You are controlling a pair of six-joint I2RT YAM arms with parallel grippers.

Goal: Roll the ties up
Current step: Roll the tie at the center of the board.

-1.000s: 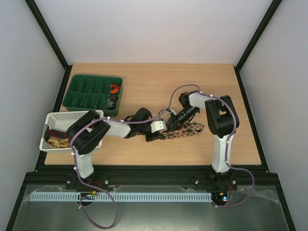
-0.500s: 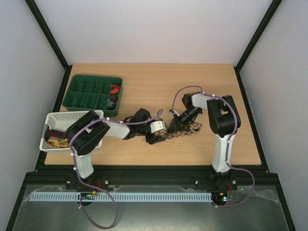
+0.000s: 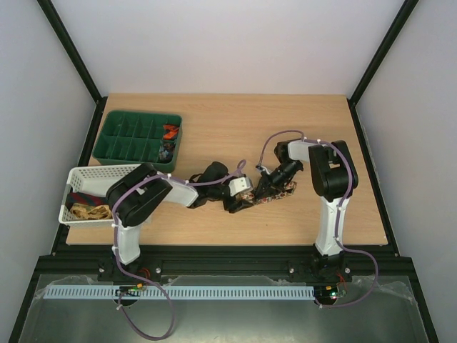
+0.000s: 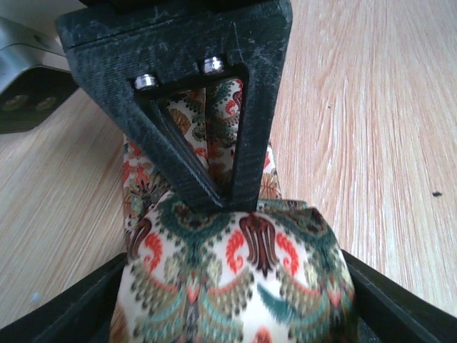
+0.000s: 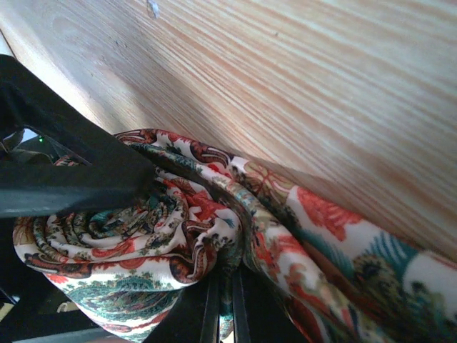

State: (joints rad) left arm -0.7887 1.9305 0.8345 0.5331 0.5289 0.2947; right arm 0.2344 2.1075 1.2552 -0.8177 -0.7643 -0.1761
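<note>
1. Across the middle of the top view, a wooden table (image 3: 214,128) is seen, enclosed by pale walls.
2. The left arm (image 3: 139,204) is stretched from lower left toward the centre. The right arm (image 3: 330,171) is bent in from the right. The two tools are met just right of centre.
3. A green compartment tray (image 3: 139,113) is set at upper left of the table. An orange-red coil (image 3: 170,131) is lodged in a right-hand compartment, with a darker coil (image 3: 166,150) in the compartment below it.
4. A white basket (image 3: 93,171) is placed at the left edge, below the tray. A gold-patterned tie (image 3: 89,211) and a maroon tie (image 3: 82,191) are held in it.
5. The floral tie (image 3: 275,193) is laid on the bare wood just right of centre, between the two tools. Its left end is wound into a coil and a short flat tail is run to the right. In the left wrist view the coil (image 4: 243,286) fills the lower frame. In the right wrist view the spiral (image 5: 143,229) is seen end-on at lower left.
6. The left gripper (image 3: 246,202) is held with jaws spread wide, and the coil is seated between its fingers (image 4: 400,304).
7. The right gripper (image 3: 263,191) is closed tight at bottom centre of its own view (image 5: 225,314). A fold of the floral tie is pinched at the tips, beside the coil.
</note>
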